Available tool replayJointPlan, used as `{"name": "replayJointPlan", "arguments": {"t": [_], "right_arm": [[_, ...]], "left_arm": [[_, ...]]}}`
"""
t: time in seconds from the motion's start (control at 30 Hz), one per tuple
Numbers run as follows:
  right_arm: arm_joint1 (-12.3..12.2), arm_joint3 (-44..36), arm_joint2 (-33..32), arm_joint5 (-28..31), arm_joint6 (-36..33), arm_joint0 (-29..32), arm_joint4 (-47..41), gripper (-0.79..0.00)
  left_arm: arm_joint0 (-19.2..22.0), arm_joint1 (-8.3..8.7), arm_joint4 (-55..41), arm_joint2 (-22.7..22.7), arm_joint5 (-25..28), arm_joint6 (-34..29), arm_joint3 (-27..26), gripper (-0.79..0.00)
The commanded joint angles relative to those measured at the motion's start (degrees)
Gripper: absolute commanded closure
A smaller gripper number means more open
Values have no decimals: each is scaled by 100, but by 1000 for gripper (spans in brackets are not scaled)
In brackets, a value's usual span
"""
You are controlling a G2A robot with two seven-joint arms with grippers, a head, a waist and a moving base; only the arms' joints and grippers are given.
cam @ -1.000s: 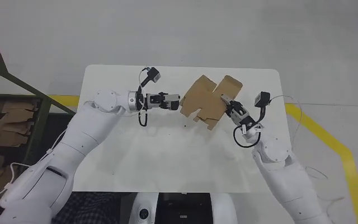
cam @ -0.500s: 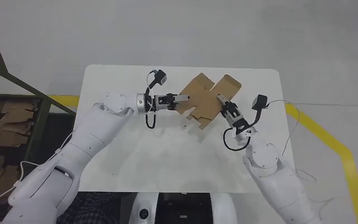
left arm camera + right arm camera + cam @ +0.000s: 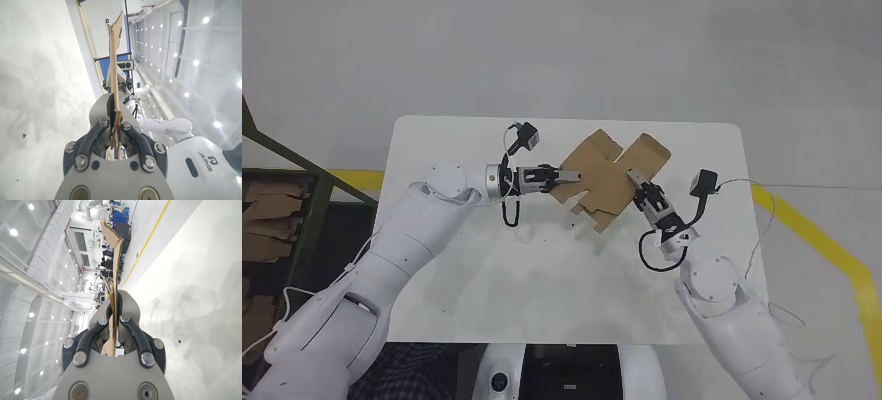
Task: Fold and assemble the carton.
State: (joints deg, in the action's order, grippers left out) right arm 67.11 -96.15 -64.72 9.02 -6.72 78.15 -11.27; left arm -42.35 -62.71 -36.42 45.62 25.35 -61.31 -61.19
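1 flat, unassembled brown carton (image 3: 604, 172), pinched at 2 opposite edges.

The left gripper (image 3: 572, 178) and right gripper (image 3: 635, 178) drew closer — the carton (image 3: 604, 168) shifted slightly left.

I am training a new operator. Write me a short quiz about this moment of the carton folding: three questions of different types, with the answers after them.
1. True or false: the carton lies on the table and no tool touches it.
2. Of the left tool and the right tool, which is shut on the carton? A: left only. B: right only. C: both.
3. Fill in the gap: the carton is not yet a box; it is a ____ sheet, seen edge-on in both wrist views.

Key: 1 false; 2 C; 3 flat.
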Motion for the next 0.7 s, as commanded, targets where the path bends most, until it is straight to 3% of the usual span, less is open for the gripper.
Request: {"name": "replayJointPlan", "arguments": {"t": [0.0, 0.37, 0.67], "right_arm": [[-13, 79, -92, 34, -355, -67, -112, -785], [-161, 955, -824, 590, -3208, -605, -1152, -785], [-255, 1460, -977, 1090, -4799, -966, -1071, -785]], "left_arm": [[18, 8, 64, 51, 10, -106, 27, 0], [50, 92, 380, 321, -3, -904, 78, 0], [-5, 153, 370, 530, 84, -1502, 81, 0]]}}
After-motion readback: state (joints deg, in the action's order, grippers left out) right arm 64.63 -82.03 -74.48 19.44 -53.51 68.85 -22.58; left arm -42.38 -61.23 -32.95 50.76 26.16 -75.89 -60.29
